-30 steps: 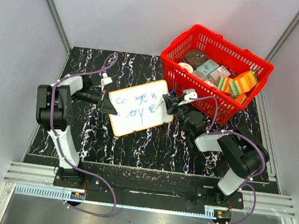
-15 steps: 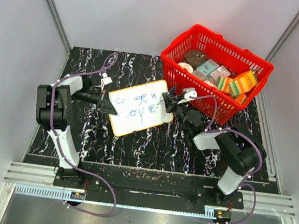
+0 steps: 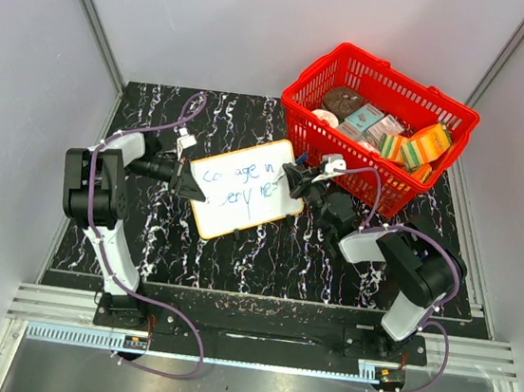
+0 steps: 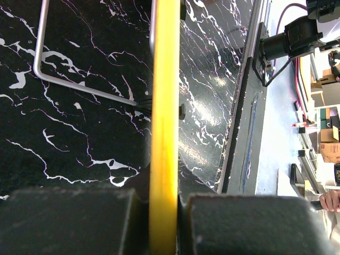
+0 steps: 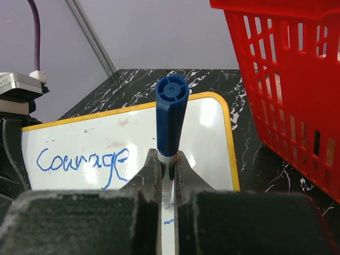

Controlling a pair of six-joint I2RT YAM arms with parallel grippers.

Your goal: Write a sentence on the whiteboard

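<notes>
The whiteboard, white with a yellow rim, lies tilted at the table's middle. Its sentence is blue handwriting in two lines, the upper one reading "Courage in". My left gripper is shut on the board's left edge. In the left wrist view the yellow rim runs between the pads of the left gripper. My right gripper hovers at the board's right side, shut on a blue marker. The marker's cap end points up and its tip is hidden. "Courage" shows to the left of the right gripper.
A red basket holding several boxes and packets stands at the back right, close beside the right arm. A grey wire stand lies on the black marble table under the board. Grey walls close in the table on three sides.
My right gripper has edged slightly left and away with the marker over the board's right side. The left gripper and the board have stayed put.
</notes>
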